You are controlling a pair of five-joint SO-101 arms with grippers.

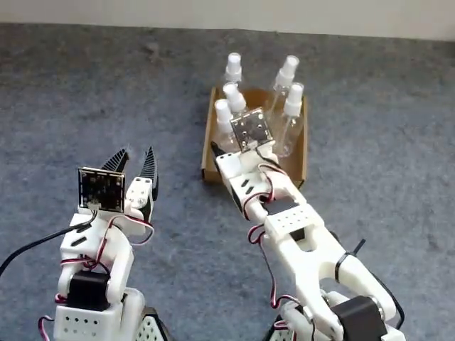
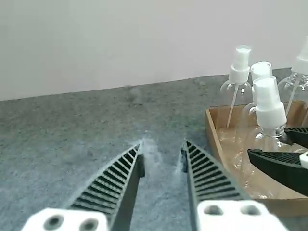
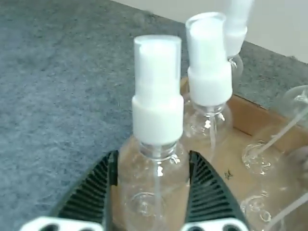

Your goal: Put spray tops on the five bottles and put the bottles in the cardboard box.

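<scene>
Overhead and wrist views of two arms at a grey felt-covered table [image 1: 85, 92]. The cardboard box [image 1: 207, 160] lies at 12 o'clock from the middle of the table in the high view, its long sides running toward and away from the arms. Five clear bottles, each fitted with a white spray top, stand upright at the box. The nearest bottle [image 3: 156, 120] occupies the near-left corner. A second bottle [image 1: 234, 96] stands directly behind it at 12 o'clock. A third bottle [image 1: 293, 99] and a fourth bottle [image 1: 287, 71] stand along the right wall. The fifth bottle [image 1: 233, 67] stands at the far-left corner; whether its base is inside the wall cannot be told. The right gripper [image 3: 151, 163] reaches over the box's near edge, its jaws narrowed against both sides of the nearest bottle's body, below the spray top. The left gripper [image 1: 135, 155] hangs above bare table at 8 o'clock from the box, well apart from it, its jaws nearly closed with nothing between them.
</scene>
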